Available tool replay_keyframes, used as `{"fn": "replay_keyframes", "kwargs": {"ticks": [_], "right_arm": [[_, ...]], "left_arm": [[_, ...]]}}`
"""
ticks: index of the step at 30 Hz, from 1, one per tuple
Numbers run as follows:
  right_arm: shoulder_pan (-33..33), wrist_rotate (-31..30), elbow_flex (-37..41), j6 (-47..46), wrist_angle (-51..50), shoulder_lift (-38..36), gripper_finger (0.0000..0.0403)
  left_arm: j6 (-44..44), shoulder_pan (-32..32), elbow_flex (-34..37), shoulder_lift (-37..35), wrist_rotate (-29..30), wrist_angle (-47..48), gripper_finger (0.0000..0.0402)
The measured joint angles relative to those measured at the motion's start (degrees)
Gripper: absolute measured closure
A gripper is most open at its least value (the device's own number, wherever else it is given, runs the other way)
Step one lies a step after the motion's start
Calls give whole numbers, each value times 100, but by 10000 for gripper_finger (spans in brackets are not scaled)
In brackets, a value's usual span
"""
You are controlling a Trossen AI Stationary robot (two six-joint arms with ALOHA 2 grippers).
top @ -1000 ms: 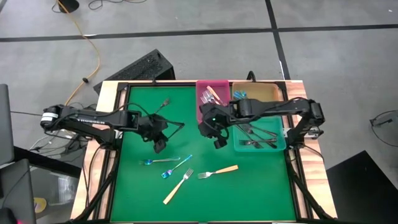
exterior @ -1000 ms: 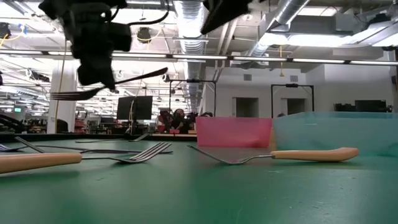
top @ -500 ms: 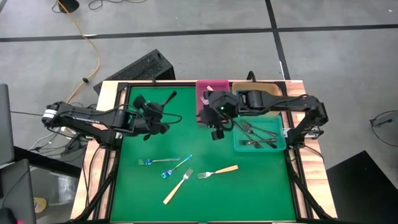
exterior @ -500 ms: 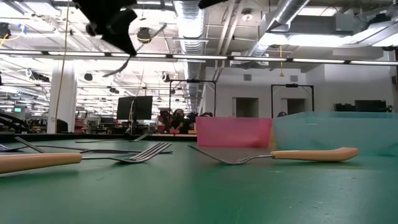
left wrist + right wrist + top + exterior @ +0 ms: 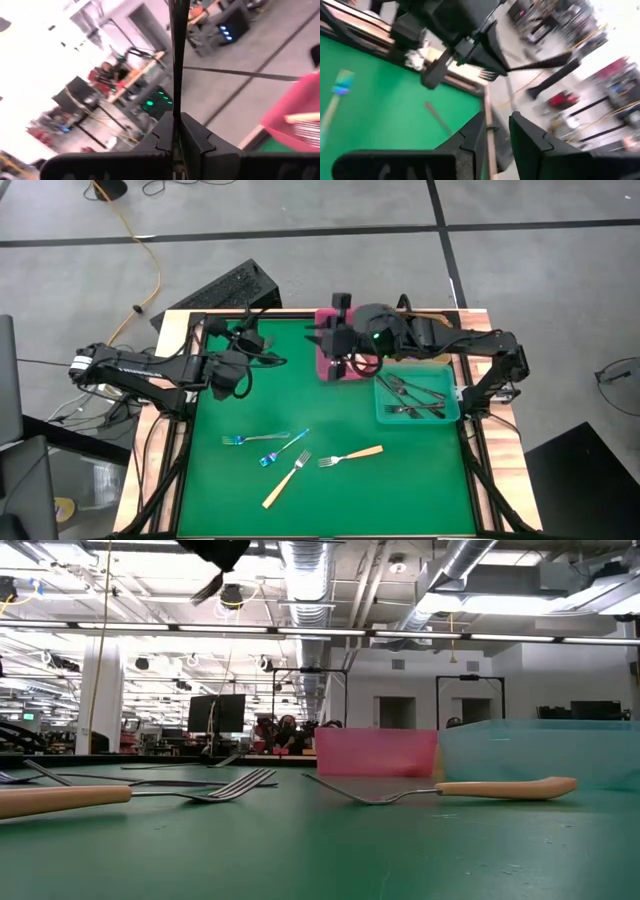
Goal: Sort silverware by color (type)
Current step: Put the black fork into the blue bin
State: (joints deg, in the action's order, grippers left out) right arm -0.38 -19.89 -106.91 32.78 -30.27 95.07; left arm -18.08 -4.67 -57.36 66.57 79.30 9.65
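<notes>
My left gripper is raised over the mat's far left part, shut on a dark black fork, which also shows in the right wrist view. My right gripper hovers open over the pink bin, which holds tan-handled forks; nothing is between its fingers. Two iridescent blue forks and two tan-handled forks lie flat on the green mat. Another dark fork lies on the mat near the far left corner. My left gripper pinches the dark fork's slim shaft between its two fingers. The fork lies across the fingers and sticks out on both sides of the fingertips. It is lifted clear of the table.
A teal bin with dark forks sits at the right edge, and a tan bin with blue forks sits behind it. The two arms are close together over the far half. The mat's near half has free room around the four forks.
My left gripper has risen and moved toward the far edge with the dark fork, which was near level and has turned with the hand. My right gripper has moved from near the teal bin toward the far edge, over the pink bin.
</notes>
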Motion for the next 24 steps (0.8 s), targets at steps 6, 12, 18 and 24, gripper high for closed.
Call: {"fn": "replay_keyframes", "kwargs": {"ticks": [6, 12, 18, 24], "right_arm": [[-20, -10, -440, 609, 572, -17, 294], [25, 137, -917, 1122, 565, -180, 294], [136, 468, -1089, 1103, 279, -469, 294], [350, 482, -1103, 963, 141, -645, 294]], "left_arm": [[-1353, 117, -1, 10, -370, -1142, 401], [-2525, 118, 1, 13, -1085, -2236, 401], [-3986, 24, 0, 47, -3157, -4189, 401], [-4486, 16, 1, 89, -4234, -5462, 402]]}}
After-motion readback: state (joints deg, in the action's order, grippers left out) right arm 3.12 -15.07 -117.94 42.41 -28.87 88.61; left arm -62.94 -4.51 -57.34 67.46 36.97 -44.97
